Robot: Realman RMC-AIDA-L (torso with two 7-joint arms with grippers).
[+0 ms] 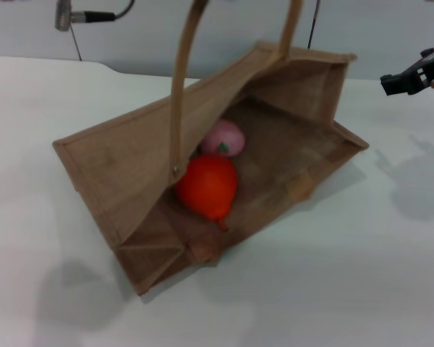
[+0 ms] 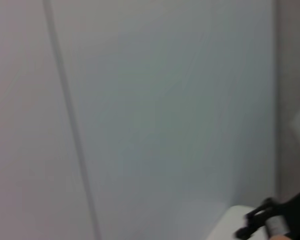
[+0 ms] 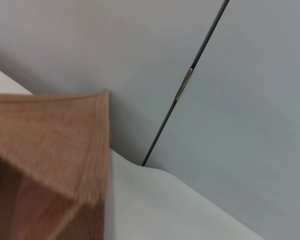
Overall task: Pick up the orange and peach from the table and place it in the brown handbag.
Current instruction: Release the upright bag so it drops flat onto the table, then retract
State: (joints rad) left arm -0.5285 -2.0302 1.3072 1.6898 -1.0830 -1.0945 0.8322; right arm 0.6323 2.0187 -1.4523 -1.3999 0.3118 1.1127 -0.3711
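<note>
The brown handbag (image 1: 130,166) lies tilted on the white table (image 1: 347,275), with its mouth open towards me. Its two handles (image 1: 182,79) rise out of the top of the head view. The orange (image 1: 208,185) lies inside the bag near the front. The peach (image 1: 224,138) lies inside just behind it and touches it. My right gripper (image 1: 405,78) hangs in the air at the far right, away from the bag and holding nothing. A grey part of my left arm (image 1: 62,14) shows at the top left edge. A corner of the bag fills the lower left of the right wrist view (image 3: 45,150).
A pale wall (image 1: 390,29) stands behind the table. The left wrist view shows the wall and, low in its corner, a dark gripper (image 2: 270,225) far off over a table corner. Bare table surface lies in front of the bag and to its right.
</note>
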